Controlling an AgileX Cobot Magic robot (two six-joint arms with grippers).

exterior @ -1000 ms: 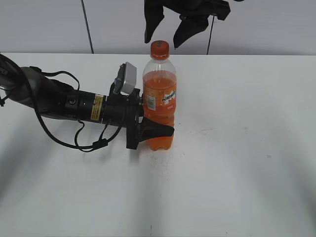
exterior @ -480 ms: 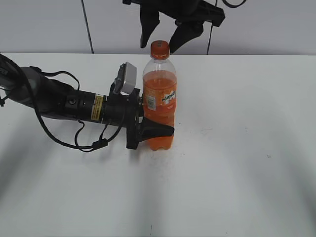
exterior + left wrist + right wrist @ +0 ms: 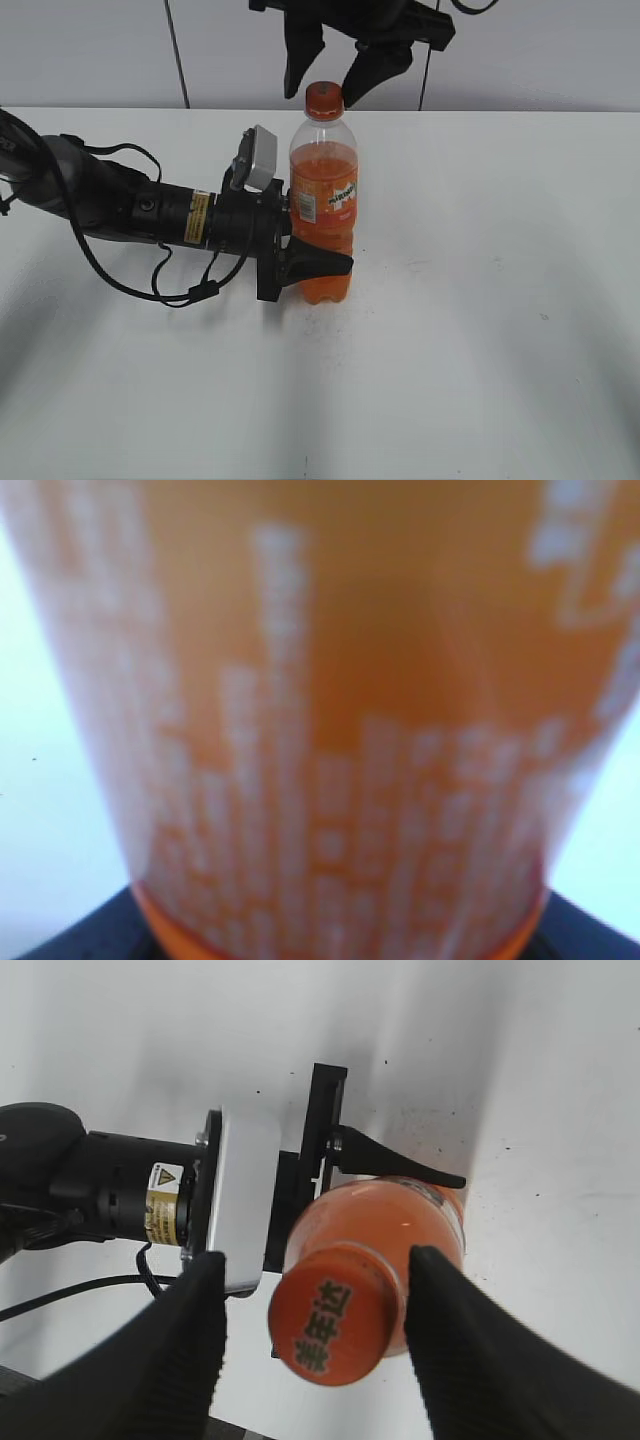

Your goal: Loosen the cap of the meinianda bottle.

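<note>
Exterior view: left pincer [image 3: 318, 262] clamps the tall clear orange-drink bottle [image 3: 324, 190] upright on the white bench [image 3: 480, 330]; right pincer [image 3: 329, 82] hangs wide around its ribbed orange cap [image 3: 324, 98], grey panelled wall [image 3: 90, 50] behind.

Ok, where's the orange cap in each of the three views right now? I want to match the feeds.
Exterior view: the cap sits top centre, on the bottle, between the right gripper's open fingers.
Left wrist view: cap not in it; only the blurred label of the bottle fills the picture.
Right wrist view: cap low centre, seen from above, dark characters on top.
Shared landmark: the left gripper clamped on the bottle's body.
</note>
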